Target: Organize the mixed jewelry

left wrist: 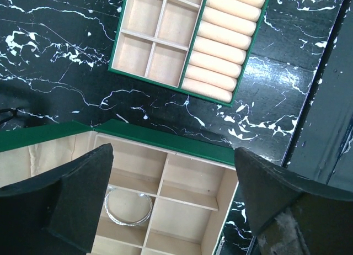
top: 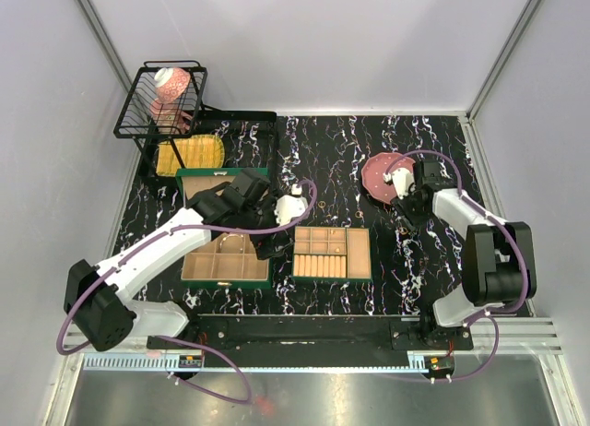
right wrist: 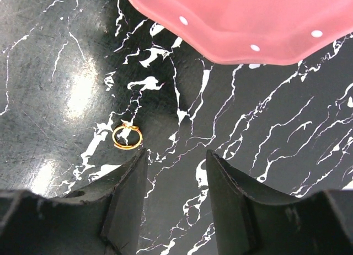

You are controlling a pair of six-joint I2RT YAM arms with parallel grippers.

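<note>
Under your left gripper [left wrist: 174,150], wide open and holding nothing, one silver hoop [left wrist: 128,208] already lies in a compartment of the green box [left wrist: 160,139]. Farther out, your right gripper [right wrist: 176,154] is half open and empty; a gold ring [right wrist: 127,137] waits on the table [right wrist: 276,155] just ahead of it, near the pink plate [right wrist: 248,23]. Probably more pieces remain; the top view is too coarse.

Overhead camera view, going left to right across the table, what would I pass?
Black wire basket → left green box → right green box with cushion rolls → pink dotted plate.
</note>
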